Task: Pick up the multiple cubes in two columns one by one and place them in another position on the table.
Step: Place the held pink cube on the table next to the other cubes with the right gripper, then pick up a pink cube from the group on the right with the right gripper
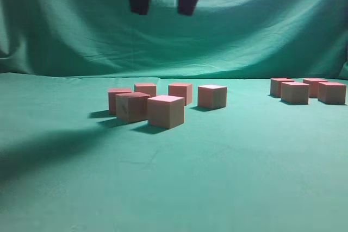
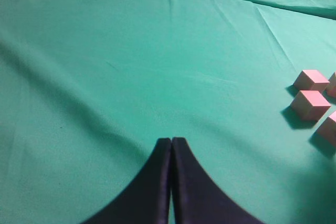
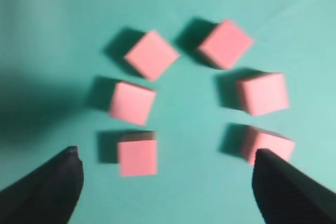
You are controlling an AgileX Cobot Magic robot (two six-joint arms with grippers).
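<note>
Right claw (image 3: 167,187) wide, empty, above six cubes (image 3: 137,157). Risk: tight spacing; a descending finger may knock the 12 o'clock neighbour.

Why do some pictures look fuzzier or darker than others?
Right wrist view: the cubes are smeared with blur. Exterior view: sharper, with a dark shadow across the table at left. Left wrist view: evenly lit, wrinkles crisp, the left gripper a black silhouette.

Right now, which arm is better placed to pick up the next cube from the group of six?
The right arm. Its end effector hangs open directly above the six cubes. The left end effector is shut over bare green table, with cubes only at the edge of its view.
</note>
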